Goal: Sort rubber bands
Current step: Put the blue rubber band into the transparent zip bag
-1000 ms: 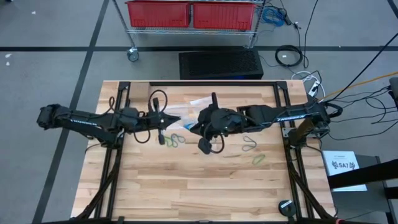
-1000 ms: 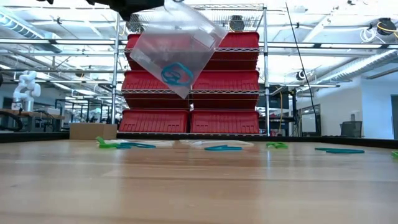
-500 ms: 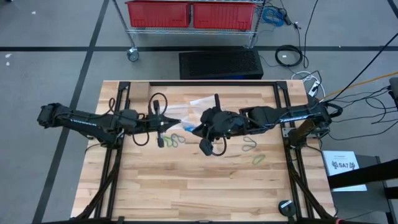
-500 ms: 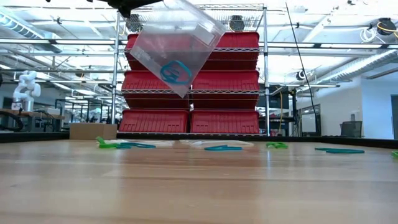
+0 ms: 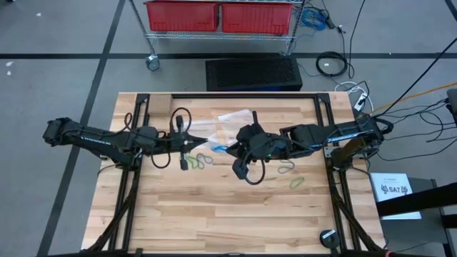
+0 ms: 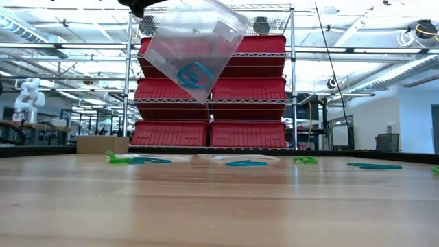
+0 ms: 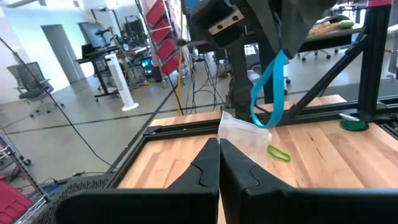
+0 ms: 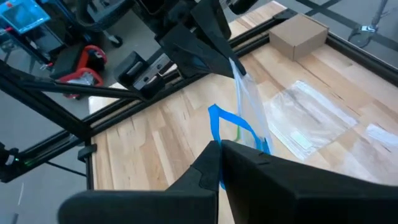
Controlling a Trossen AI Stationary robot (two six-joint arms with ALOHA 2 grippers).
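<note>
Over the table point(image 5: 214, 214), the left end effector point(image 5: 206, 140) pinches a clear bag point(image 6: 195, 44). The right end effector point(image 8: 219, 148) is clamped on a blue band point(image 8: 225, 124). Only the low view shows bands point(image 6: 194, 74) inside the bag.

Blue rubber band point(image 8: 225, 127) — clear bag point(image 6: 194, 48) — red bins point(image 6: 248, 133)

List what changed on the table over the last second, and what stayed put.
The right tool, shut on a blue band, drew back a little toward its own side and the table's near edge. The hanging clear bag swung slightly, the blue bands inside it rising a touch. The left tool stayed shut on the bag's edge. The loose bands on the table did not move.
</note>
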